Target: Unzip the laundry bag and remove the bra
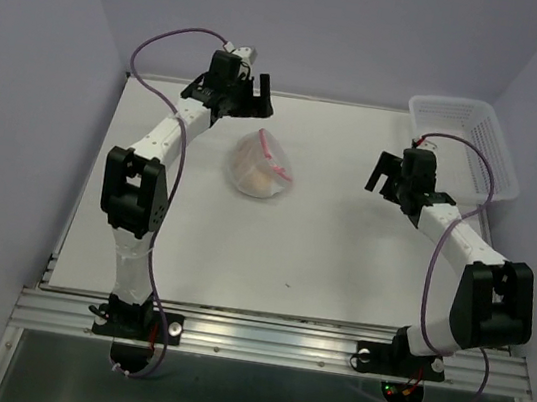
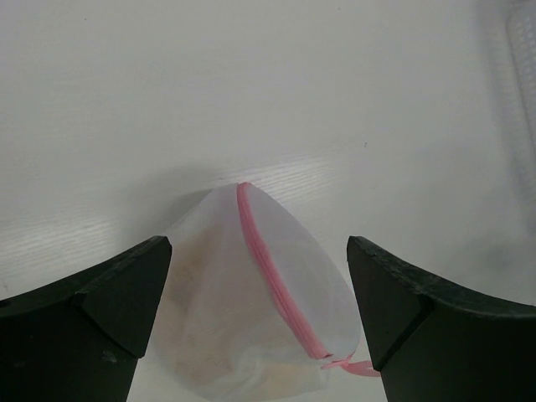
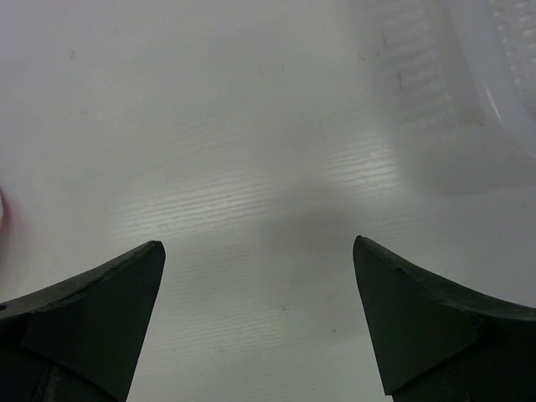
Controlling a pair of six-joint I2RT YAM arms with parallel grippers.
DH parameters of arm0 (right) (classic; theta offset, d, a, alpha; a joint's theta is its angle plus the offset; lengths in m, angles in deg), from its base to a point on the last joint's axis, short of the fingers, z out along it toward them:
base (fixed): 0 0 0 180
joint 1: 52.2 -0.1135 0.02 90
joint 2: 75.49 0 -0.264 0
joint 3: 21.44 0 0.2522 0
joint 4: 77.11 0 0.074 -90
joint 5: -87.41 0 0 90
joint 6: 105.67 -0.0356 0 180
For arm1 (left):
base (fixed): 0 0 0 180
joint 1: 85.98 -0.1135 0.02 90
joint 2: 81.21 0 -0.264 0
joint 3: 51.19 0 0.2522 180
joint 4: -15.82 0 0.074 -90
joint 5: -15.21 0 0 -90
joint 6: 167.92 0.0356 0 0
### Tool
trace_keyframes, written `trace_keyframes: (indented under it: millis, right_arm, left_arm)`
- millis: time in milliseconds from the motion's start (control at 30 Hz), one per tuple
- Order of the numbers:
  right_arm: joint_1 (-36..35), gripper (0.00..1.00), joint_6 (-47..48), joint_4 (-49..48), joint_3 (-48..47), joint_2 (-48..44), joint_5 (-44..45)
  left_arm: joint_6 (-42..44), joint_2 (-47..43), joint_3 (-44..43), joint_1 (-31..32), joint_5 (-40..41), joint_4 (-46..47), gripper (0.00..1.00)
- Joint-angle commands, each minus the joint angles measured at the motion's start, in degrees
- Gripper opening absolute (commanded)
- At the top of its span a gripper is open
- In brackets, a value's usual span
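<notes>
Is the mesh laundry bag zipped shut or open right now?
Shut, apparently: the pink zipper runs unbroken along the bag, with the beige bra inside.

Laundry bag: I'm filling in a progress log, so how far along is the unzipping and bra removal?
Nothing looks done: the laundry bag lies on the table, its pink zipper apparently closed, the bra a beige shape inside. In hand: the left gripper hovers open near the bag; the right gripper is open, apart. Remaining: unzip, pull the bra out.
</notes>
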Motion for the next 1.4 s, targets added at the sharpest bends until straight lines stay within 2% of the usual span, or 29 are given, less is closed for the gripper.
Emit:
trace_keyframes:
  millis: [0, 167, 300, 400, 533, 633, 767, 833, 933, 967, 1067, 1167, 1233, 1300, 1367]
  right_arm:
    - [-0.7, 1.00, 1.1, -0.3, -2.8, 1.2, 2.1]
    - [-2.0, 1.00, 1.2, -0.2, -2.8, 1.2, 6.1]
    - [-3.2, 1.00, 2.0, 0.0, -2.7, 0.7, 7.4]
    - [-3.7, 1.00, 2.4, 0.0, -3.0, 1.1, 7.4]
    - [-3.7, 1.00, 2.8, 0.1, -3.1, 1.9, 5.0]
    - [-4.2, 1.00, 2.8, 0.3, -2.8, 1.7, 4.5]
    - [-4.2, 1.00, 3.1, 0.4, -2.6, 0.9, 4.5]
    - [-4.2, 1.00, 3.2, 0.4, -2.5, 0.6, 4.5]
    - [-4.8, 1.00, 3.4, 0.4, -2.4, 0.0, 3.9]
    - [-4.8, 1.00, 3.4, 0.4, -2.4, -0.2, 3.1]
    - [-7.0, 1.00, 5.8, 0.4, -2.4, -0.4, 2.7]
    - [-14.9, 1.00, 9.8, 0.3, -3.9, 0.3, 5.8]
    - [-17.6, 1.00, 10.3, 0.5, -5.1, 1.6, 6.8]
    - [-19.0, 1.00, 8.1, 0.6, -7.0, 2.1, 5.8]
    - [-19.5, 1.00, 3.2, -0.5, -8.5, 2.4, 0.8]
  left_arm:
    - [2.5, 0.8, -4.7, 2.3, 5.7, -5.7, 0.99]
    - [0.7, 2.9, -4.0, 3.5, 4.8, -8.1, 0.98]
    - [-2.5, 2.9, -2.8, 4.3, 10.8, -9.6, 0.91]
    - [-4.0, 2.5, -1.0, 4.5, 9.1, -7.9, 0.82]
    - [-7.0, 2.1, 0.7, 4.7, 6.6, -6.4, 0.58]
    - [-8.4, 1.6, 3.0, 5.2, 6.6, -4.7, 0.45]
    - [-9.8, 1.2, 5.7, 5.3, 5.5, -2.7, 0.41]
    - [-10.2, 1.2, 6.0, 5.4, 5.1, -2.6, 0.31]
    - [-11.2, 0.5, 7.6, 5.4, 4.8, -1.9, 0.05]
    - [-11.5, -0.2, 8.4, 5.4, 4.6, -1.3, 0.00]
    - [-13.7, -2.1, 9.4, 5.5, 5.1, -0.8, 0.00]
    - [-19.1, -4.3, 10.3, 5.7, 8.9, -2.5, 0.00]
    - [-22.2, -5.2, 10.0, 5.7, 12.4, -4.4, 0.00]
    - [-26.8, -6.3, 9.6, 5.7, 16.6, -8.4, 0.00]
    - [-31.8, -7.6, 10.4, 5.7, 20.4, -10.0, 0.00]
